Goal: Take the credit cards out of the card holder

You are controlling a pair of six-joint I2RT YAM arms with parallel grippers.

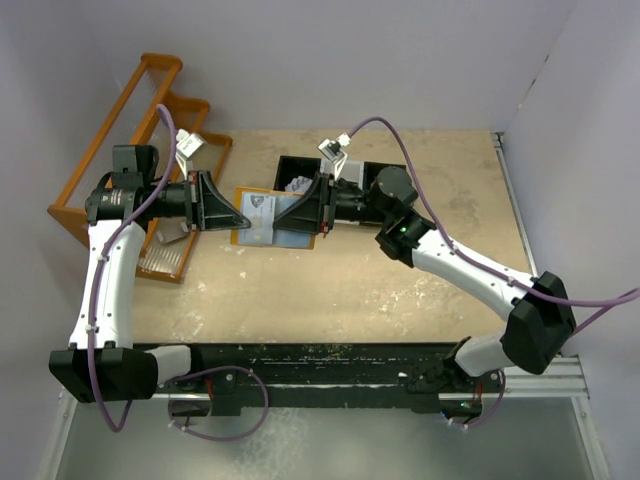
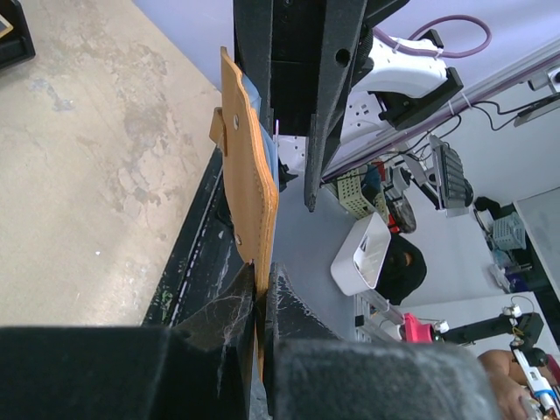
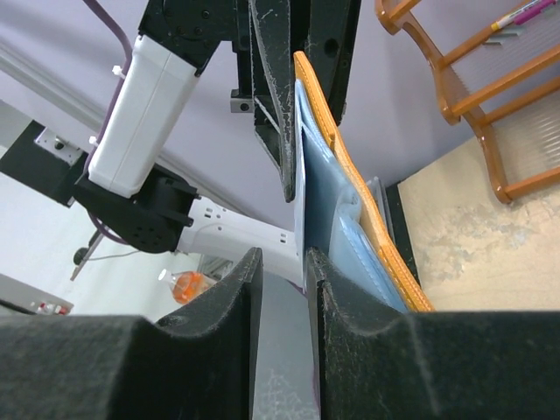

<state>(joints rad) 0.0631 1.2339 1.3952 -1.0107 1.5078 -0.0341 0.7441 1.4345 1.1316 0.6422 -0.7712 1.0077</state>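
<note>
The left pincer (image 2: 260, 296) clamps tight on one end of the tan-orange leather-like bifold card holder (image 2: 250, 178), which is spread open over the beige surface (image 1: 350, 290). At the far end, the right pincer (image 3: 283, 262) stands narrowly parted against the card holder's pale blue-grey inner panels (image 3: 325, 199).

Robotics lab / test cell. Robot arms (image 1: 100, 280) bolted to alu rail (image 1: 560, 378) at edge of scuffed bench top (image 1: 350, 290), plain lilac partition walls (image 1: 350, 60) round it, purple cabling (image 1: 440, 128) loose. Bkgd: white bin (image 2: 363, 254), green crate (image 2: 354, 191), cluttered benches w/ misc gear.
</note>
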